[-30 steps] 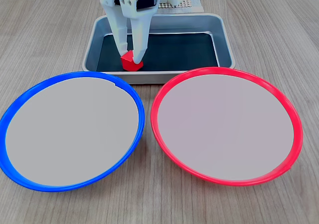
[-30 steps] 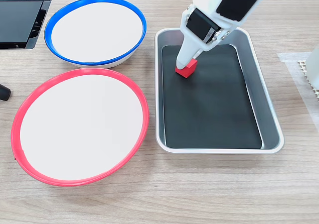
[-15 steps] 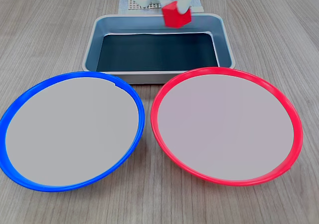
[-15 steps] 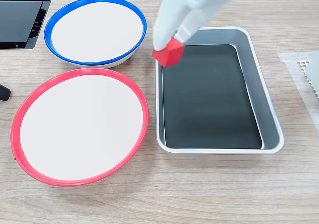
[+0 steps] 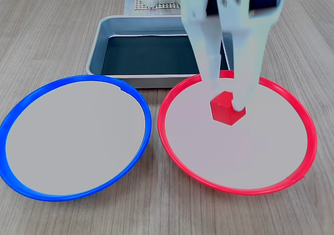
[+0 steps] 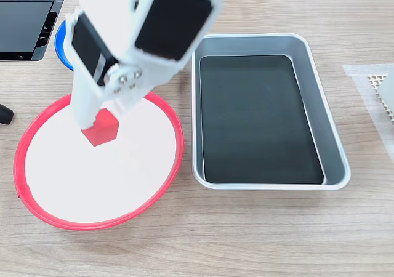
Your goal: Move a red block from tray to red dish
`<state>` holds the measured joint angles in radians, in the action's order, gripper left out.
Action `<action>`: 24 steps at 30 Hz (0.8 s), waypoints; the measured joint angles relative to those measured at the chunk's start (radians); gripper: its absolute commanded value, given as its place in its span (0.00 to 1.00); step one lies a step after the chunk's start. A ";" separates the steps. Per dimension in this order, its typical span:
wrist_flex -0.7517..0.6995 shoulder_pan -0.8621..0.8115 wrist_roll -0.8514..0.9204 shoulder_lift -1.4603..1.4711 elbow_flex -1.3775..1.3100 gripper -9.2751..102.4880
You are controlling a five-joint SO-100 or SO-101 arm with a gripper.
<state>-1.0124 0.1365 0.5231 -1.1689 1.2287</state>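
Your white pincer [image 5: 227, 102] is clamped on the red block [image 5: 226, 108], a small glossy cube, held over the pale grey centre of the red dish [image 5: 177, 156]. Whether the cube touches the dish, you cannot tell. Just beside it sits a round blue-rimmed dish [image 5: 141, 141]; behind both, the metal tray [image 5: 99, 42] with its dark bottom. All rest on your wood-grain surface [image 5: 47, 31].

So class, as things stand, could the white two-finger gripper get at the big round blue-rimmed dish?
Probably yes: the gripper is shut on the small red cube over the red-rimmed dish, and the neighbouring blue-rimmed dish lies open.
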 measured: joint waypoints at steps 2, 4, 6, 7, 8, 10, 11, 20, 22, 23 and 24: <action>0.040 0.000 0.031 0.044 0.000 0.09; 0.063 -0.002 0.055 0.064 0.008 0.12; 0.087 -0.002 0.084 0.071 0.026 0.17; 0.091 -0.002 0.098 0.071 0.032 0.18; 0.095 -0.002 0.112 0.072 0.038 0.20; 0.100 -0.002 0.121 0.071 0.046 0.26; 0.100 0.003 0.133 0.071 0.055 0.29; 0.103 0.014 0.143 -0.031 0.089 0.16; 0.123 0.014 0.086 -0.094 0.094 0.08; 0.141 0.014 0.046 -0.132 0.095 0.08; 0.161 0.014 0.000 -0.175 0.101 0.08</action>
<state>-0.8514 0.1503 0.5231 -1.3438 1.3300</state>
